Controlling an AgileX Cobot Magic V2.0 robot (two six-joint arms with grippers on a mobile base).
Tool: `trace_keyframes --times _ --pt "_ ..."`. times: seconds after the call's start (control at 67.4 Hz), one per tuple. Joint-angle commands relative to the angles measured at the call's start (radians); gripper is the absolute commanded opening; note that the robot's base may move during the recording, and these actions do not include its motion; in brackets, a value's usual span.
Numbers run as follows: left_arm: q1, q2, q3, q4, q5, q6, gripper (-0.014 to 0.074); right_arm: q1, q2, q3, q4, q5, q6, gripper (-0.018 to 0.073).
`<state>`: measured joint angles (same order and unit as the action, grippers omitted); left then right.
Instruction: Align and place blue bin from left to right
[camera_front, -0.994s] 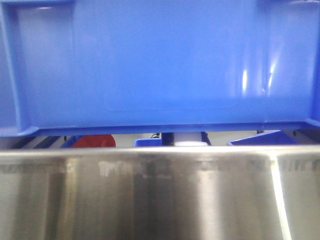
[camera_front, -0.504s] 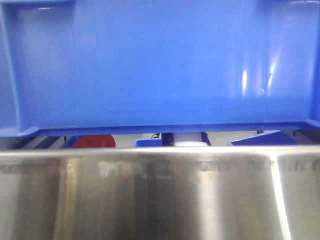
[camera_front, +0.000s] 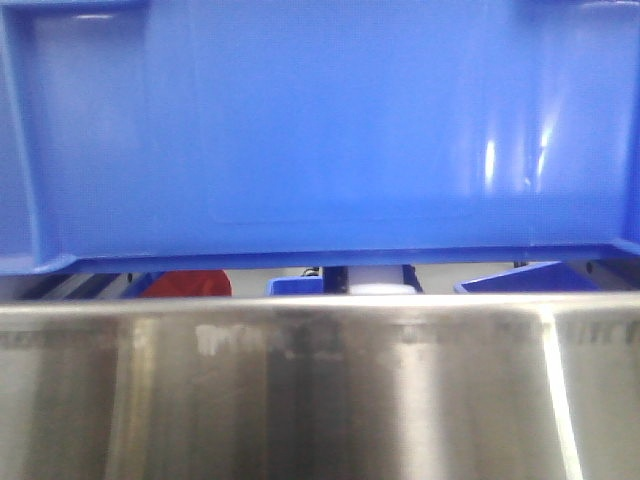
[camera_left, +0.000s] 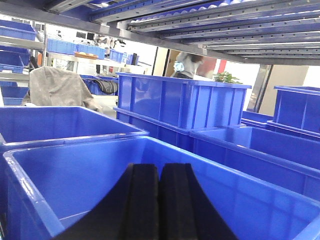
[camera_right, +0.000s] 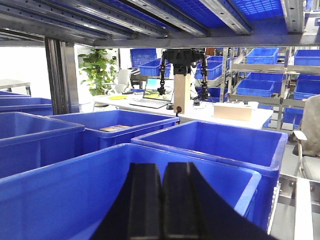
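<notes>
Warehouse shelving and rows of open blue crates (camera_right: 210, 142) fill the background. Both grippers have their black fingers closed on the rim of the same blue bin, holding it between them: the left gripper (camera_left: 159, 200) at one end, the right gripper (camera_right: 161, 200) at the other. Seen from the front, the blue bin (camera_front: 320, 130) sits close above a steel ledge (camera_front: 320, 390).

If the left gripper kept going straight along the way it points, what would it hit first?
Probably the far inner wall of the blue bin it holds; the left gripper, fingers closed on the rim, aims at that wall, though depth is unclear.
</notes>
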<state>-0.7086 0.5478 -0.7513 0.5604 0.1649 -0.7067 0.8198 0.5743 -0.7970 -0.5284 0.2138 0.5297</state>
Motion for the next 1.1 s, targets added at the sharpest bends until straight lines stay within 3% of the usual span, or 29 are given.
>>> trace_keyframes --times 0.0,1.083 --pt "-0.007 -0.005 0.001 0.005 -0.025 0.001 -0.0111 0.002 -0.006 0.001 -0.012 -0.012 -0.009 -0.0079" --pt "-0.007 -0.005 0.001 0.005 -0.025 0.001 -0.0111 0.002 -0.006 0.001 -0.012 -0.012 -0.009 -0.0079"
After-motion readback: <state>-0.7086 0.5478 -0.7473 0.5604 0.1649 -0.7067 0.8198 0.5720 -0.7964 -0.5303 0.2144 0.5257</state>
